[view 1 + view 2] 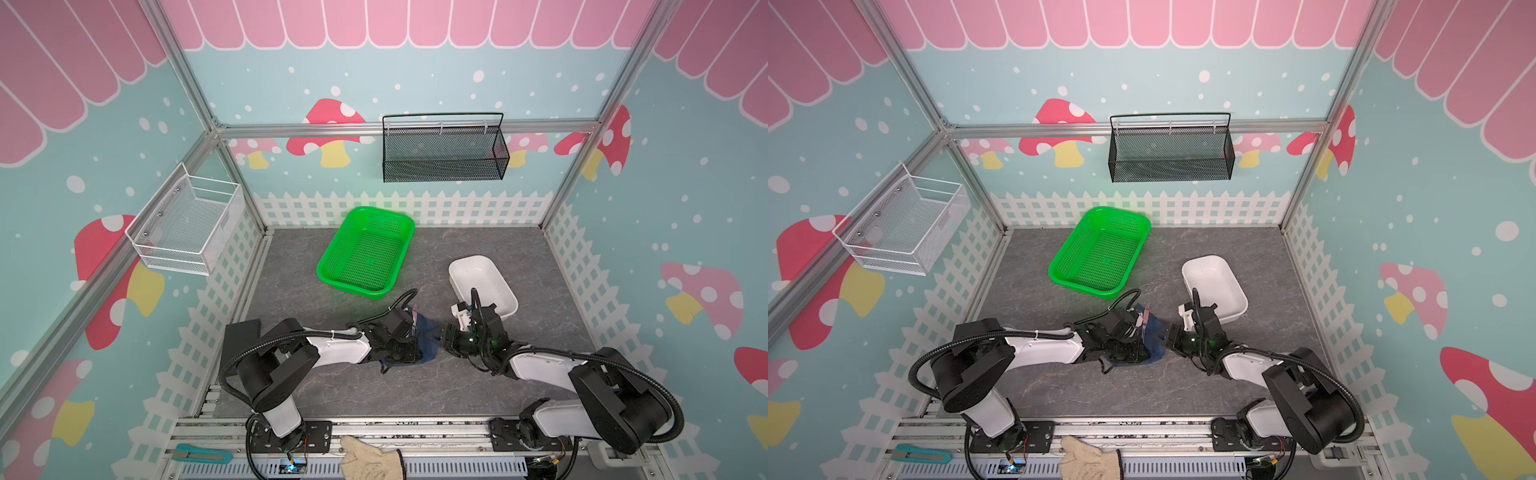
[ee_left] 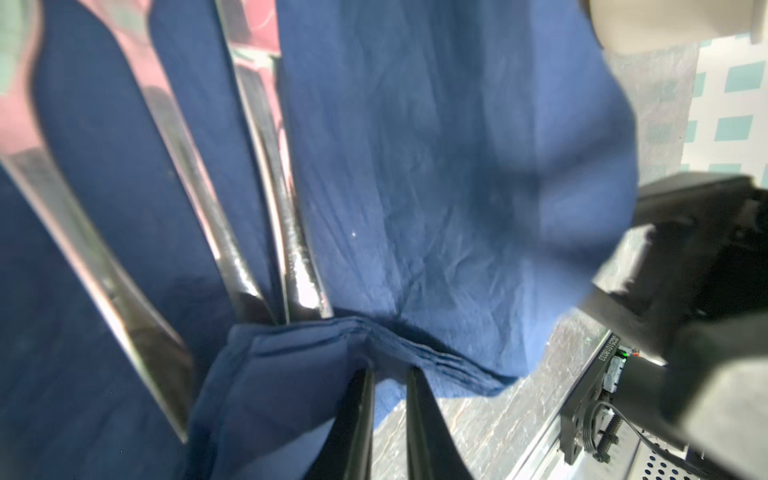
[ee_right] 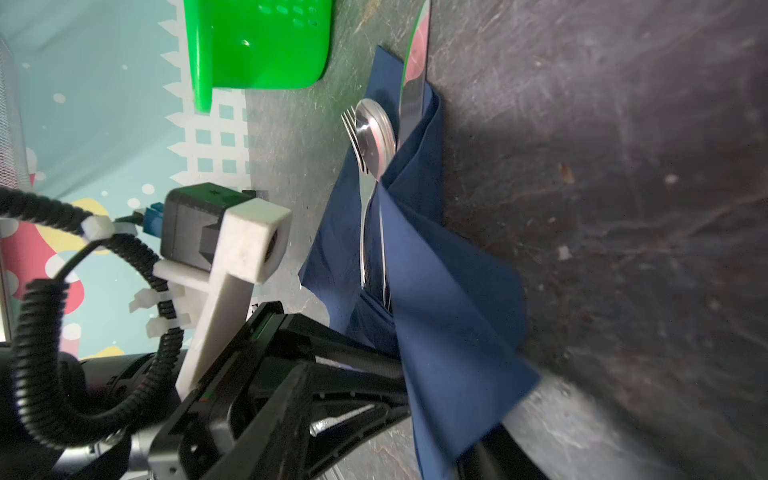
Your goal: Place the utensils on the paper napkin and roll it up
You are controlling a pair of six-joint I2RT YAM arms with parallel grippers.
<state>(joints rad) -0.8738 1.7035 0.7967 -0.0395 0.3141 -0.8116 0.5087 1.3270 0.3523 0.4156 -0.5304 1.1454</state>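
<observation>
- My left gripper (image 2: 390, 376) is nearly closed. Its two black fingers (image 2: 428, 424) stand a narrow gap apart, pinching the folded hem of the navy paper napkin (image 2: 436, 166).
- Through the left wrist camera, two shiny utensil handles end at that hem, just past the fingertips. A broader flat blade runs alongside them, a little apart.
- The right wrist camera sorts them out. The fork (image 3: 351, 120) and the spoon (image 3: 376, 137) lie stacked on the napkin, and a table knife (image 3: 415, 70) lies close beside them.
- The knife's tip sticks out past the napkin's far edge toward the green basket (image 1: 357, 289), and the handles run back toward the left gripper.
- One flap of the napkin is raised, which hides the knife's lower part from the right wrist camera.
- My right gripper (image 1: 449, 337) faces the left one from the opposite side of the napkin, with its tips right at the raised flap.
- Its jaws stand partway apart. The flap leans on one finger, and I see nothing pinched between them.
- In both top views the bundle sits on the grey tabletop (image 1: 353, 386) between the two grippers. It is nearer me than the green basket and near the white tub (image 1: 509, 311).
- The left arm covers much of the napkin from above.
</observation>
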